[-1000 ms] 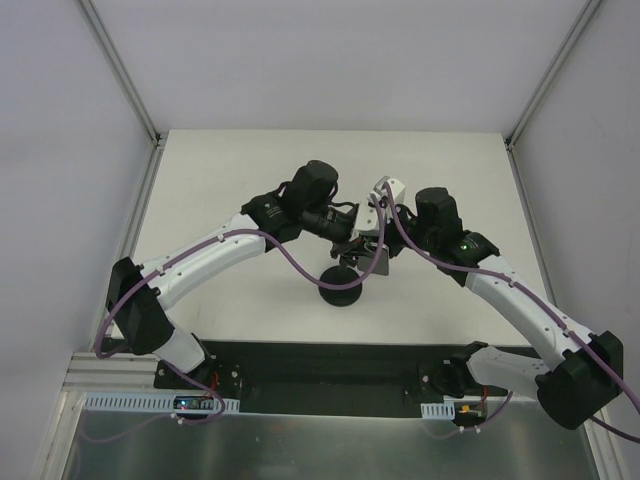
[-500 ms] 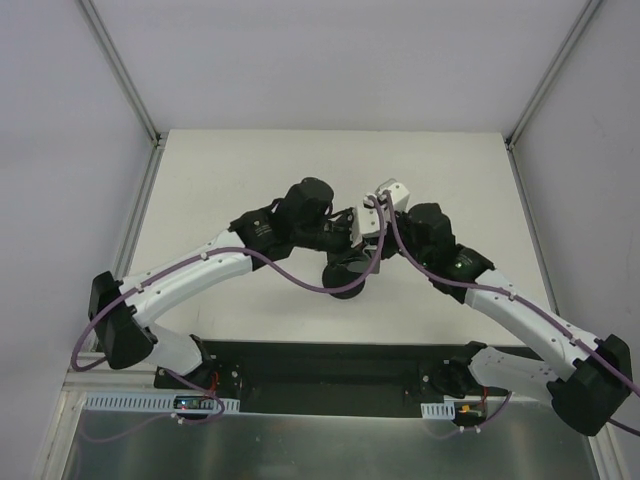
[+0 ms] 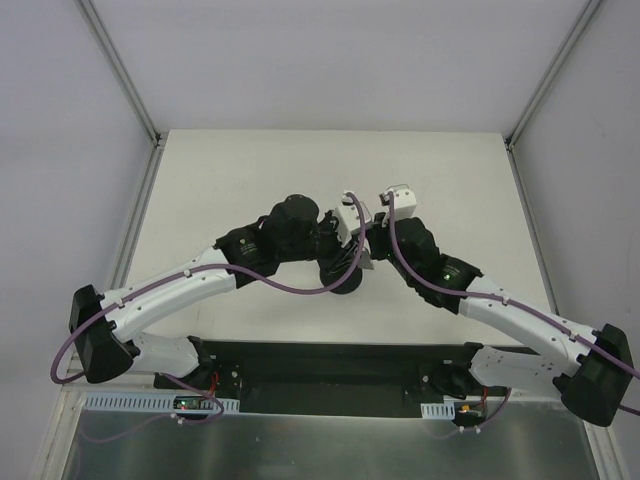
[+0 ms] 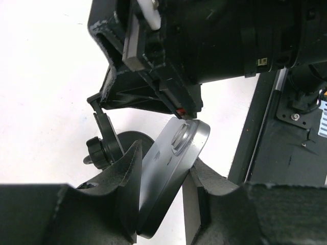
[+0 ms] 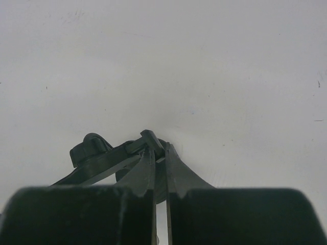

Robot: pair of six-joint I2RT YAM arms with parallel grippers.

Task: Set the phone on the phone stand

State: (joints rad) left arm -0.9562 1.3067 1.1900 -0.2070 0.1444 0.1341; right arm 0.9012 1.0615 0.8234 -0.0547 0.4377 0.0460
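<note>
Left wrist view shows the left claw (image 4: 163, 173) closed on the phone (image 4: 176, 153), its two padded fingers (image 4: 127, 173) pressing the phone's flat faces. The phone is held off the surface (image 4: 46, 76) at a tilt, pale back towards the camera and corner lens at its upper end. It sits just beside the phone stand (image 4: 104, 132), not on it. The stand's thin arm and small round knob rise directly next to the left claw's near finger, with a dark curve of the disc base showing behind that finger. Above the stand, the body of the right claw is close to the phone's upper end by the lens, though I cannot tell if they touch. In the right wrist view the right claw (image 5: 159, 153) has its fingers (image 5: 143, 173) drawn almost together, with only a thin slit between them. The phone stand (image 5: 97, 158), with its knob and angled arm, lies right at their tips. Whether those fingers pinch any part of the stand I cannot tell. From the top external view both arms meet over the phone stand (image 3: 343, 283), whose round base rests on the white surface (image 3: 230, 170) just below the two wrists. The phone is mostly hidden among the black parts there, with only a grey piece showing.
</note>
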